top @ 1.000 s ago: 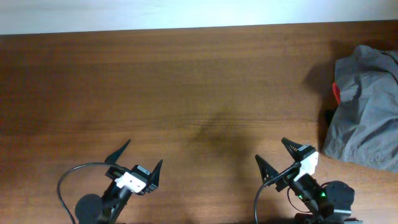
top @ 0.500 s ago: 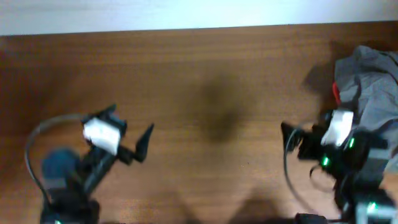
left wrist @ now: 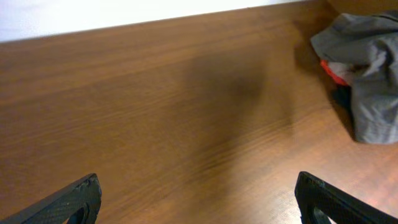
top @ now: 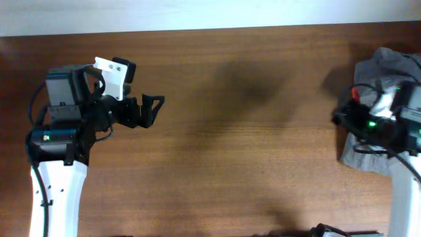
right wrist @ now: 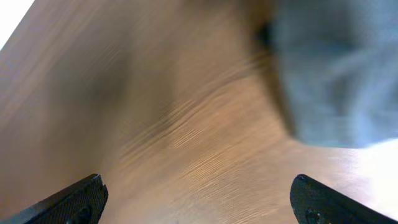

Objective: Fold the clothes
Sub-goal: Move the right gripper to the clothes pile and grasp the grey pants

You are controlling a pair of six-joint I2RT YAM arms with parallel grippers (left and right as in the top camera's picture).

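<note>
1. While the crumpled grey-olive cotton shorts (top: pixel 385 66) lie heaped and unfolded at the right-hand edge of the brown wood-grain table (top: pixel 230 158), the fabric shows soft ridges and deep wrinkles, and one flap spills toward the near side.
2. A scrap of red cloth (left wrist: pixel 331 70) peeks out at the heap's left side, touching the grey. Something dark sits just below it, too shadowed to name.
3. Over to the right arm: a white link rises from the near edge, and the black wrist, green light glowing, hangs over the heap's left flank and hides part of it.
4. The right gripper (right wrist: pixel 199 198) has its jaws spread wide with nothing between them. Its black fingertips (right wrist: pixel 84 198) frame bare wood, and the grey cloth is a blur at the upper right of the wrist view.
5. The left arm is well apart from the shorts on the table's left side, its white forearm coming up from the near edge and its wrist turned to point across toward the right.
6. The left gripper (top: pixel 150 110) gapes wide and empty too, with matte, finely textured fingertips (left wrist: pixel 81 198) at the corners of its own view.
7. The tabletop is smooth and warm brown, its grain running side to side, with a soft shadow mid-table.
8. A white wall band (top: pixel 197 13) runs along the far edge.
</note>
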